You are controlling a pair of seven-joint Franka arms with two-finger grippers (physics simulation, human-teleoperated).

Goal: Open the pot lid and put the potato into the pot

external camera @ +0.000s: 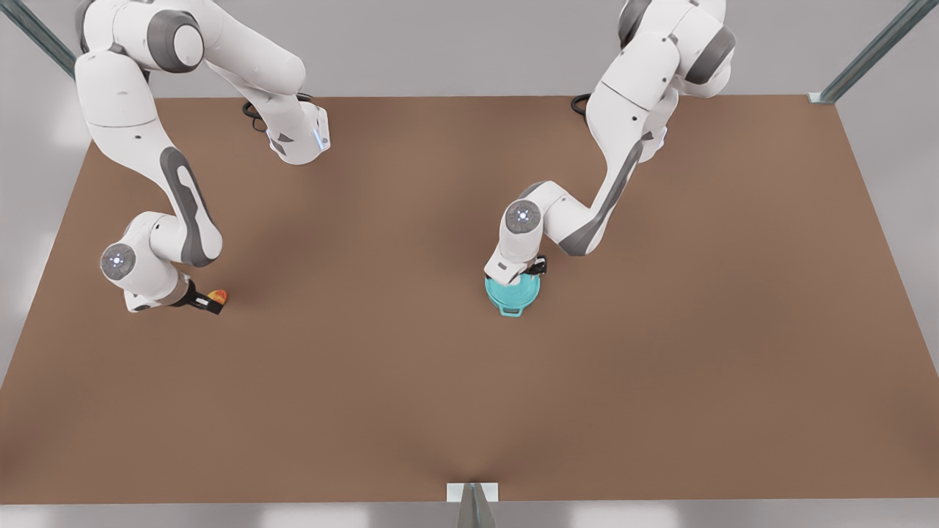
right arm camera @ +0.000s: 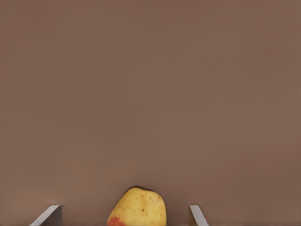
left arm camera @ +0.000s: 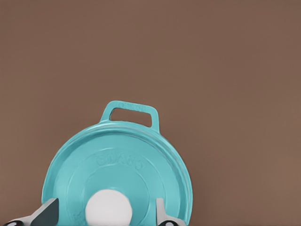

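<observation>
Front view: the pot lid [external camera: 513,292] sits on the pot [external camera: 511,308], the left gripper [left arm camera: 107,214] spread wide around its knob. At the front view's left, the right gripper [right arm camera: 124,216] straddles the potato [right arm camera: 138,207], open. Both steps remain.

pot [external camera: 513,296]: 1 | pot lid [left arm camera: 117,174]: 1 | potato [right arm camera: 138,207]: 1 | arms: 2

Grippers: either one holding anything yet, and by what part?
Nothing held. Left gripper is open around the lid knob; right gripper is open around the potato.
</observation>
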